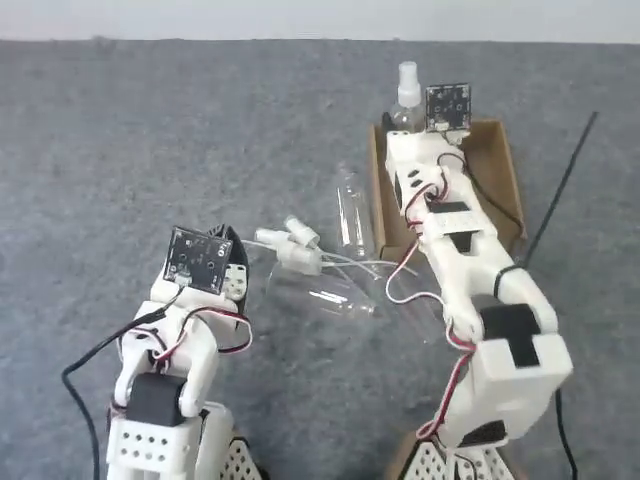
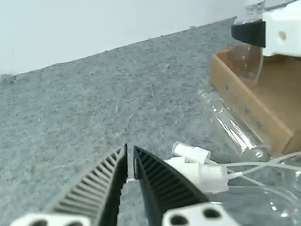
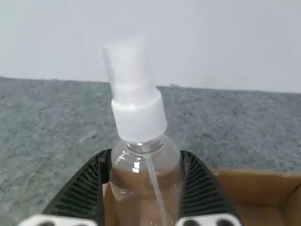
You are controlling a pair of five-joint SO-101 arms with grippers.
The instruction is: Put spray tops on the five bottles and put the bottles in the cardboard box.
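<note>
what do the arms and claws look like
The left arm and right arm are blocky white plastic with black motor sections. Thin red, white and black wires loop along them, and a black cable trails from the left arm. Each wrist carries a small dark circuit board. The left claw and right claw have black ribbed fingers on white bases.

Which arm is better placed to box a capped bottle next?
Right. The right gripper holds the capped bottle at the cardboard box; the left gripper is by the loose spray tops, holding nothing.
</note>
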